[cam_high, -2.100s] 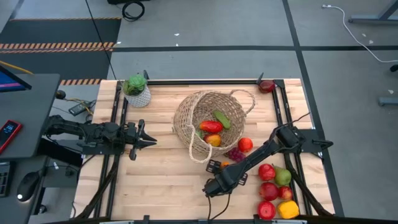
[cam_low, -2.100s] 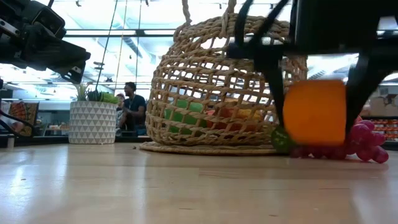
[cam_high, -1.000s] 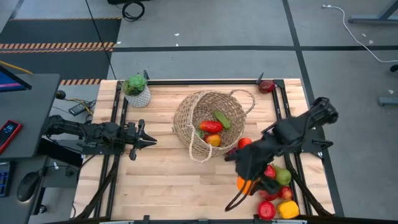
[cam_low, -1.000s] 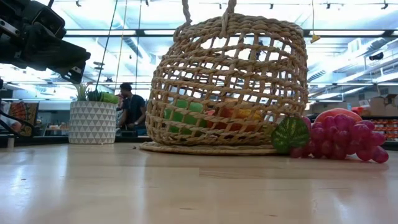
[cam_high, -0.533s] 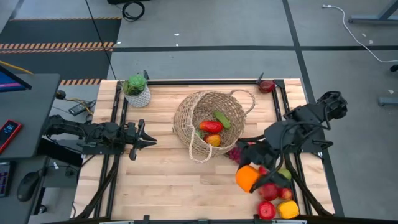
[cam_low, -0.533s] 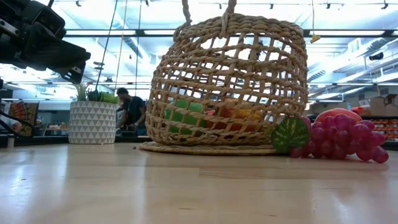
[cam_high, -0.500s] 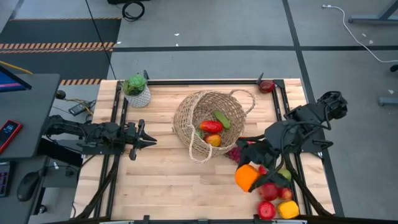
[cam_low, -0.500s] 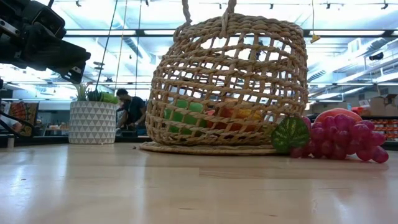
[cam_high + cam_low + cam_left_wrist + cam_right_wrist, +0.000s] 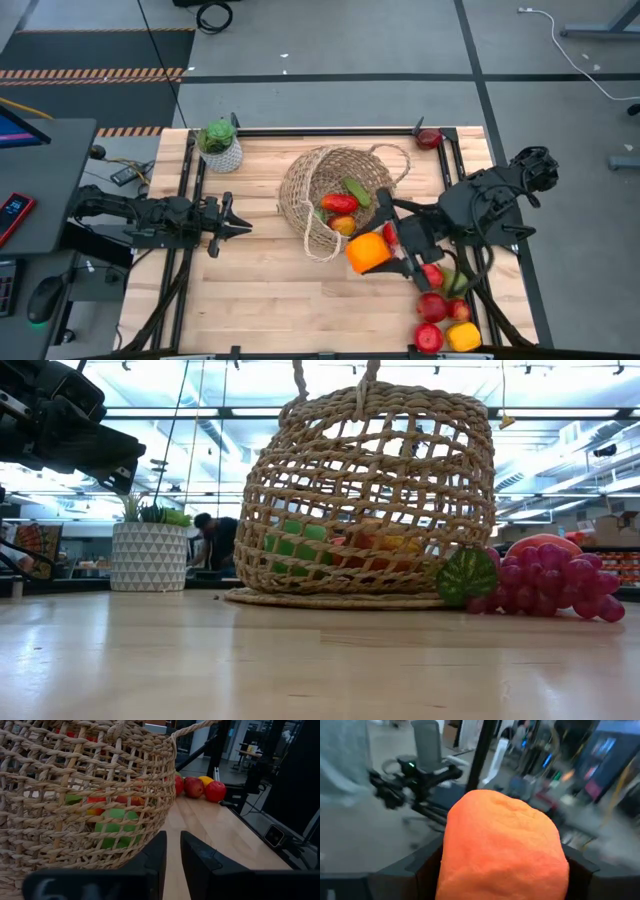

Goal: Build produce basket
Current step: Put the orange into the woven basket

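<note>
The orange (image 9: 367, 252) is clamped between the fingers of the right gripper (image 9: 383, 254), held above the table just beside the basket (image 9: 335, 195), whose rim lies a little ahead of the gripper. The left gripper (image 9: 232, 227) is closed on nothing and parked well to the far side of the basket.

For the drop to go well, the orange should be carried on until it hangs over the basket's opening, clear of the near loop handle, and released low so that it settles among the produce (image 9: 341, 210) already inside without bouncing out.

The rest of the fruit (image 9: 444, 308) lies behind the right gripper on the table. In the right wrist view the orange (image 9: 503, 845) fills the lower middle of the frame and the grip on it is plain; the basket is not shown there. In the low view the basket (image 9: 365, 495) and grapes (image 9: 555, 585) are seen, but neither orange nor right gripper.
</note>
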Motion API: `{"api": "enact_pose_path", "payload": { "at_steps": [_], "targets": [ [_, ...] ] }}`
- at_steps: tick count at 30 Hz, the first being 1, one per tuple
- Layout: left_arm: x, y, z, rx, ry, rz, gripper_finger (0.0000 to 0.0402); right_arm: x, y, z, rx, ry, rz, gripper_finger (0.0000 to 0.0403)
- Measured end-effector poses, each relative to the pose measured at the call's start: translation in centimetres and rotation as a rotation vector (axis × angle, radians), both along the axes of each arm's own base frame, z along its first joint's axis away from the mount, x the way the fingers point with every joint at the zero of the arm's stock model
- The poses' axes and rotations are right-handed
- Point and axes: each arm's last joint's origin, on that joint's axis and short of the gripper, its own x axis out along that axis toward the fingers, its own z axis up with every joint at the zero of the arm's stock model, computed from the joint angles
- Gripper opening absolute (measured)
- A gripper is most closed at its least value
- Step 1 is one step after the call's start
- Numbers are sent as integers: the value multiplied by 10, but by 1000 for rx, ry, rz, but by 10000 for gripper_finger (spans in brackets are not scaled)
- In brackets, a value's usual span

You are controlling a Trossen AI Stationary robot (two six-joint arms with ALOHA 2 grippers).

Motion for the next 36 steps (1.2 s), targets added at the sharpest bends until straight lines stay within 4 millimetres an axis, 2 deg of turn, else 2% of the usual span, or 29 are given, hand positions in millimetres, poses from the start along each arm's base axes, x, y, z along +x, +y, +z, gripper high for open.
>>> {"api": "enact_pose_path", "payload": {
  "at_steps": [9, 18, 30, 33, 36],
  "targets": [
    [0, 0, 0, 0, 0, 0, 60, 2, -7, 2, -550, -144, -136, 280],
    [0, 0, 0, 0, 0, 0, 59, 7, -10, -2, -868, -123, -257, 280],
    [0, 0, 0, 0, 2, 0, 63, 17, -6, -10, -890, -96, -272, 280],
    [0, 0, 0, 0, 0, 0, 63, 20, -8, -9, -767, -94, -345, 280],
    [0, 0, 0, 0, 0, 0, 60, 25, -18, -6, -532, -86, -446, 280]
  ]
}}
